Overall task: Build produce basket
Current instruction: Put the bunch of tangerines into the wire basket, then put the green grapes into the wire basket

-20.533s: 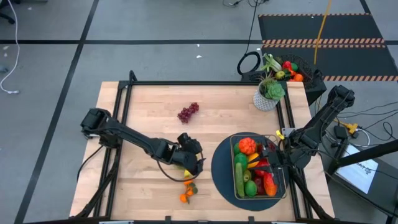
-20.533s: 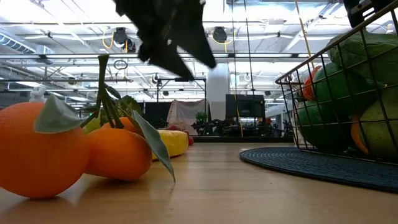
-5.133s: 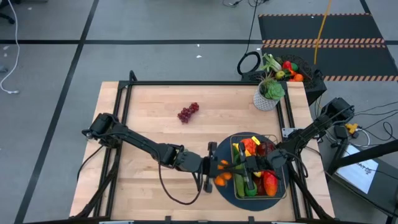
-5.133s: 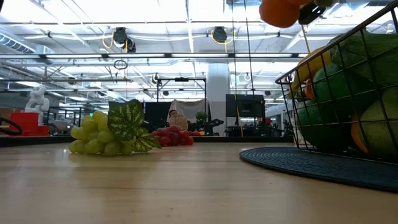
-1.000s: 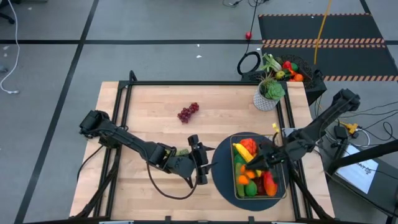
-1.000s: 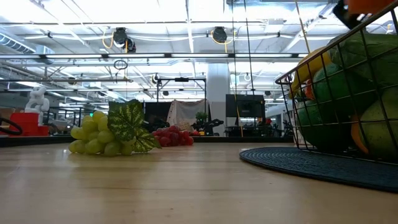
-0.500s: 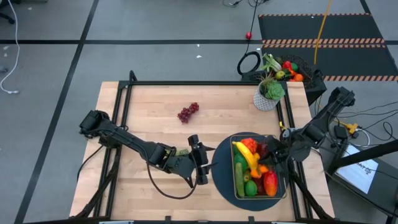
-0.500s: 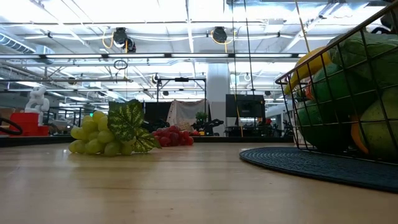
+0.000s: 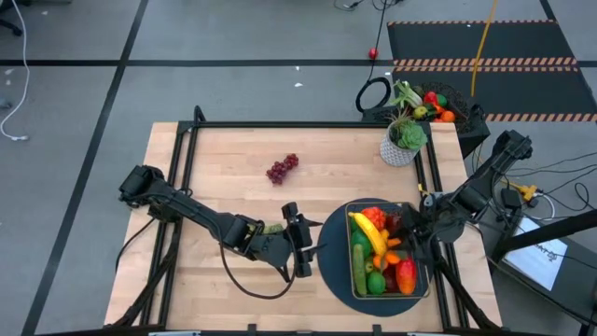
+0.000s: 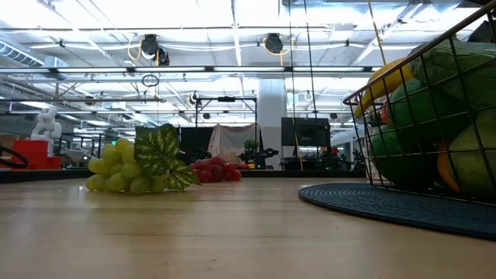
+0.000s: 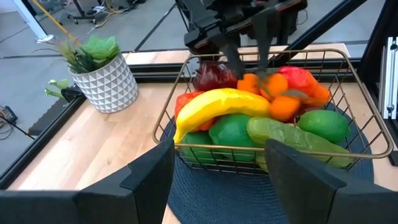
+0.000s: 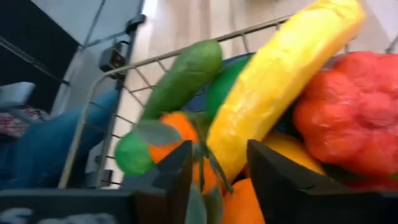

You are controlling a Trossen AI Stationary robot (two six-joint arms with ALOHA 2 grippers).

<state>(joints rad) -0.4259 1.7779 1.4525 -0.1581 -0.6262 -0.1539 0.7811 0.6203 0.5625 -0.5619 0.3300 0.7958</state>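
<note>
The pale wooden desk [image 9: 233, 187] lies under bright ceiling lights in a wide hall with a grey floor marked by dark lines.

Nearest the low camera, a bunch of green grapes [image 10: 136, 167] sits on the desk with purple grapes [image 10: 215, 170] farther back. A dark round mat [image 9: 331, 261] carries the wire basket [image 11: 168, 118], filled with a yellow banana [image 11: 217, 106], a cucumber [image 11: 292, 138], limes [image 11: 235, 130] and oranges [image 11: 283, 107].

The left gripper [image 9: 300, 245] waits just beside the mat's edge, jaws released and empty, pointing at the basket. The right gripper [image 11: 249, 53] hangs over the basket's far side, jaws parted directly above the oranges, gripping nothing.

Beyond, a potted plant [image 9: 403, 140] stands at the desk's far right corner, with a black bin [image 9: 438, 107] of produce behind it.
</note>
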